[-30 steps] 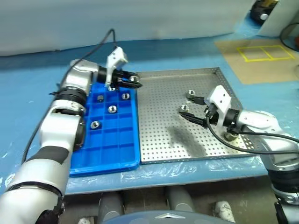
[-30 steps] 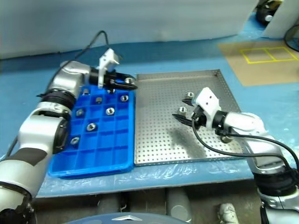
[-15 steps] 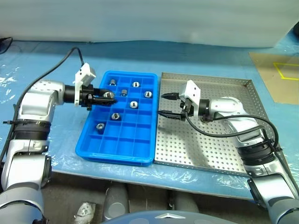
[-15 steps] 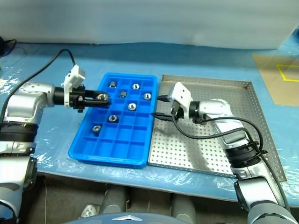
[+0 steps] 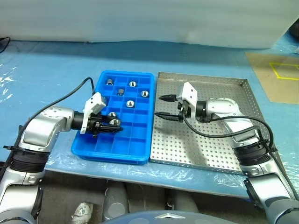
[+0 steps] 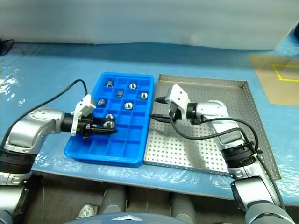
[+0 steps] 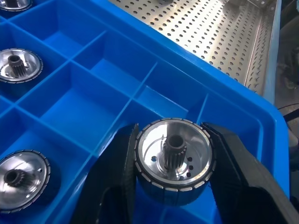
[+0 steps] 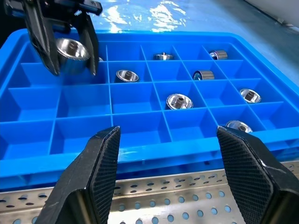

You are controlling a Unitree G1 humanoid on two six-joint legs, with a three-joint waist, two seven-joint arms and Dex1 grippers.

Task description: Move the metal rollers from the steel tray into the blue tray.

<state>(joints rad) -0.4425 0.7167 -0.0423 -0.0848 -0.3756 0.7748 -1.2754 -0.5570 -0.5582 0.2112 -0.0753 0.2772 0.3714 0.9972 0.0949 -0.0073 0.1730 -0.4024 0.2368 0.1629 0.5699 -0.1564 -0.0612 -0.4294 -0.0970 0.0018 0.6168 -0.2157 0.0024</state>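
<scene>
Workshop bench, blue plastic sheeting (image 5: 46, 70)

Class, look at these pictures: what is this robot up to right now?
The robot is sorting metal rollers into a blue tray. Its left gripper is shut on one roller, holding it over a cell near the tray's front edge. Several rollers already sit in separate cells farther back. The right gripper hangs open and empty over the steel tray, pointing toward the blue tray. No rollers can be seen on the visible part of the steel tray.
</scene>
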